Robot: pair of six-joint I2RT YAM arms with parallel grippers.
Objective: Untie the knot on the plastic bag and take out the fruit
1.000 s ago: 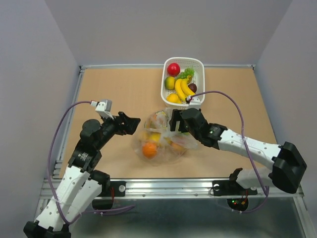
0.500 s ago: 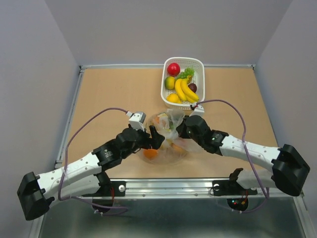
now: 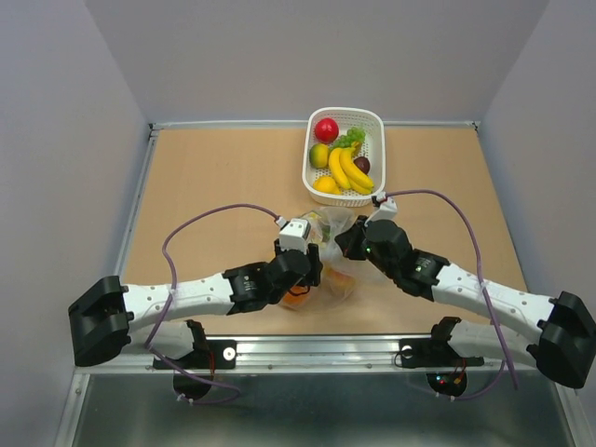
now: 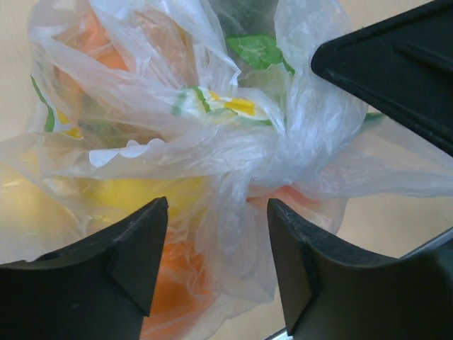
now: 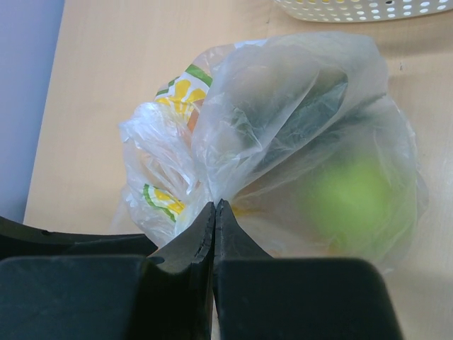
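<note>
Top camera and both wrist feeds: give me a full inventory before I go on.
plastic bag: one, clear with green-yellow prints, table centre, near side
knot: one, clear, the bag's bunched neck
fruit: at least three showing in the bag; orange, yellow, green
basket: one, white, far centre; holds red apple, yellow bananas, green grapes
table: one, tan
left gripper: black, open, fingers either side of the bag by the knot
right gripper: black, shut on the bag's film

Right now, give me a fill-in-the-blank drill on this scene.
The left gripper has ____ fingers.
The right gripper has its fingers ____ on the plastic bag.
The apple in the white basket is ____.
Missing words: open; shut; red.
</note>
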